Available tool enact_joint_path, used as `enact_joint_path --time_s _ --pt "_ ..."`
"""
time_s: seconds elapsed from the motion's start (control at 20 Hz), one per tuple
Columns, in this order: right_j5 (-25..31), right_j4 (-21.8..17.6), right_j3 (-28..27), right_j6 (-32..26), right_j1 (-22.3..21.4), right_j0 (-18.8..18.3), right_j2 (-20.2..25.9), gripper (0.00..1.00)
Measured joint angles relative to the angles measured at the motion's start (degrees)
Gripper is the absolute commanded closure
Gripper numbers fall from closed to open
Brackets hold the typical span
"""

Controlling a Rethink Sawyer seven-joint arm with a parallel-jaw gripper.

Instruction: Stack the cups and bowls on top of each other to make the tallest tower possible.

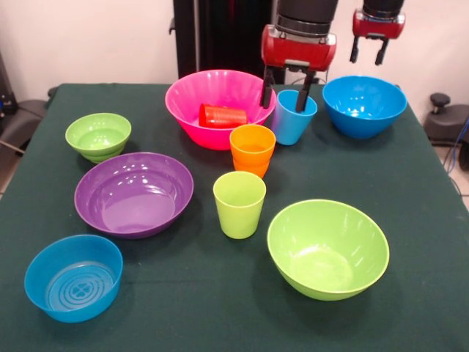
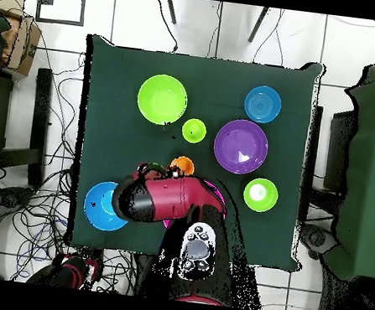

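Note:
My gripper [image 1: 285, 94] hangs open over the light blue cup [image 1: 293, 123]. One finger is over the cup and the other is outside its left wall, next to the large pink bowl [image 1: 205, 136]. The red cup [image 1: 222, 115] lies on its side in the pink bowl. The orange cup [image 1: 253, 149] and lime green cup [image 1: 239, 204] stand upright in front. The large blue bowl [image 1: 364, 106], large lime green bowl [image 1: 327, 248] and purple bowl [image 1: 134, 193] stand apart. No pile of pieces shows. In the overhead view the arm [image 2: 168, 200] hides the gripper, the blue cup and the pink bowl.
A small lime green bowl [image 1: 98, 136] sits at the left and a small blue bowl with a ringed base [image 1: 73, 277] at the front left. All rest on the dark green table [image 1: 418, 191]. A second red and black arm part [image 1: 377, 26] hangs above the blue bowl.

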Motion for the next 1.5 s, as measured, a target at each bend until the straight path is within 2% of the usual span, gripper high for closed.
enact_joint_path --time_s 0.55,1.5 --pt "0.0 0.0 -1.1 0.0 2.8 0.4 -1.4 0.0" --pt "0.0 0.0 -4.2 0.0 4.2 1.5 -2.5 0.0"
